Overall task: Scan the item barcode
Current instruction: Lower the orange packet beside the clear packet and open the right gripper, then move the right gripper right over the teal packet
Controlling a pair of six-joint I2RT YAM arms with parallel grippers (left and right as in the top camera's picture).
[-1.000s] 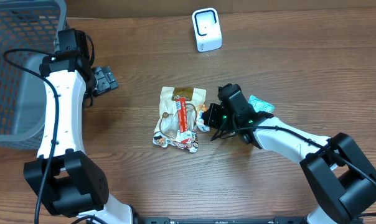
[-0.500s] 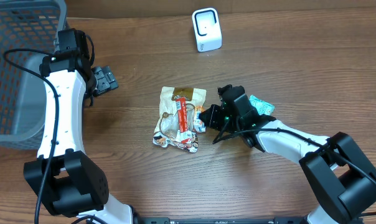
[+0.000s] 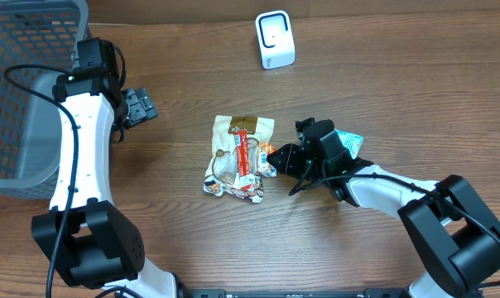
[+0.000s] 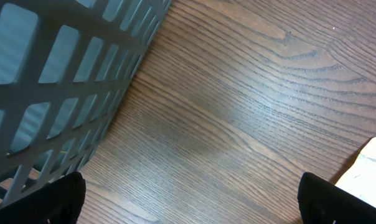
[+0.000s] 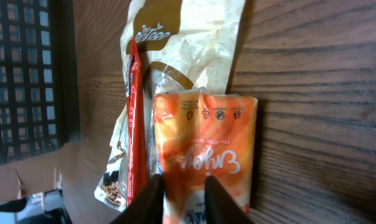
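From above, we see the bench (image 3: 415, 74) with a scanner (image 3: 275, 39) near its far edge. A basket (image 3: 18, 91) is cut off at the far left corner. The left gripper (image 3: 140, 106) hangs just beside the basket, well apart from everything else. Mid-bench lies a snack bag (image 3: 232, 159) with a red stick (image 3: 242, 153) on it. The pouch (image 3: 268, 168) shows as an orange strip at the bag's right edge, mostly in view beside the right gripper's tips. A teal packet (image 3: 349, 141) peeks out from behind that arm.

At the left wrist, the fingers (image 4: 63, 199) sit in the bottom corners, spread wide with only bare wood between them. The basket wall fills the upper left. A pale corner (image 4: 370, 168) is cut off at the right, and it belongs to the snack bag.

At the right wrist, the pouch lies flat, overlapping the bag. Its near end runs between the two fingertips (image 5: 152, 199), which stand narrowly apart. We cannot tell whether they pinch it. The pouch's small print is too blurred to read.
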